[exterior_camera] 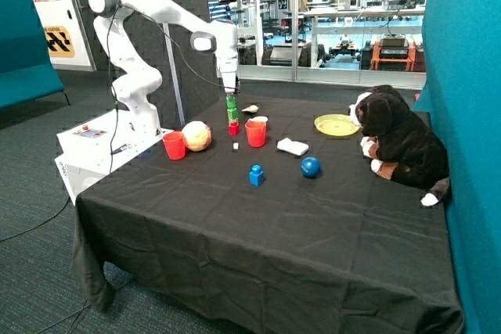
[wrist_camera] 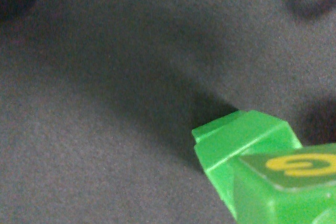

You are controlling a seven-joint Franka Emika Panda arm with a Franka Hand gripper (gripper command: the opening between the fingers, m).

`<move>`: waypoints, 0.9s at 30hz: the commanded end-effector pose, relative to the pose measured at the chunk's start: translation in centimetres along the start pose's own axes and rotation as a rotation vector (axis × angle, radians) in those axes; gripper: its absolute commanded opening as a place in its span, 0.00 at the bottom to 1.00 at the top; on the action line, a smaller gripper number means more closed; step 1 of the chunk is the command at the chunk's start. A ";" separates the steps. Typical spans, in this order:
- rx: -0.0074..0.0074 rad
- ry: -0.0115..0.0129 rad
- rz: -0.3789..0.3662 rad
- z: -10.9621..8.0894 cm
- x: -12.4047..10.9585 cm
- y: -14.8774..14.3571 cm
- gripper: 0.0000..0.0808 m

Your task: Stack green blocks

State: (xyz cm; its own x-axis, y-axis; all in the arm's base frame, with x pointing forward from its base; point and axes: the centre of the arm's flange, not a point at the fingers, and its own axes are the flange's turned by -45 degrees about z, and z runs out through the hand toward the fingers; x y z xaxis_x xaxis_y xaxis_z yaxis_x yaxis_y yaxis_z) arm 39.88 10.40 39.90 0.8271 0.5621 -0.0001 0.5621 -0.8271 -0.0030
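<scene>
Here the gripper (exterior_camera: 230, 93) meets stacked green blocks (exterior_camera: 232, 111) between two red cups (exterior_camera: 256, 133).

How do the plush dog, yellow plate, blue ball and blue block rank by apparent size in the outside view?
1. Dark brown and white plush dog
2. Round yellow plate
3. Round blue ball and small blue plastic block: look alike, not ranked.

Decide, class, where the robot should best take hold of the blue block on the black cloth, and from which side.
Grip the blue block by its wider lower body, coming straight down from above. It stands upright with a narrower stud on top and clear cloth all round; the blue ball lies apart. Probably close across two flat opposite sides.
</scene>
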 end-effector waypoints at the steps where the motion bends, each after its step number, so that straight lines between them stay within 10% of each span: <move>1: -0.0030 0.0001 0.002 0.4 -0.1 0.2 0.00; 27: -0.0030 0.0001 0.000 1.4 0.0 -1.0 0.00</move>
State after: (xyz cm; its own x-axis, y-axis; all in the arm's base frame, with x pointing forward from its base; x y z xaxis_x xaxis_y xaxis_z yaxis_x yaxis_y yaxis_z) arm 39.56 11.04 38.88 0.8222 0.5692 -0.0011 0.5692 -0.8222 0.0022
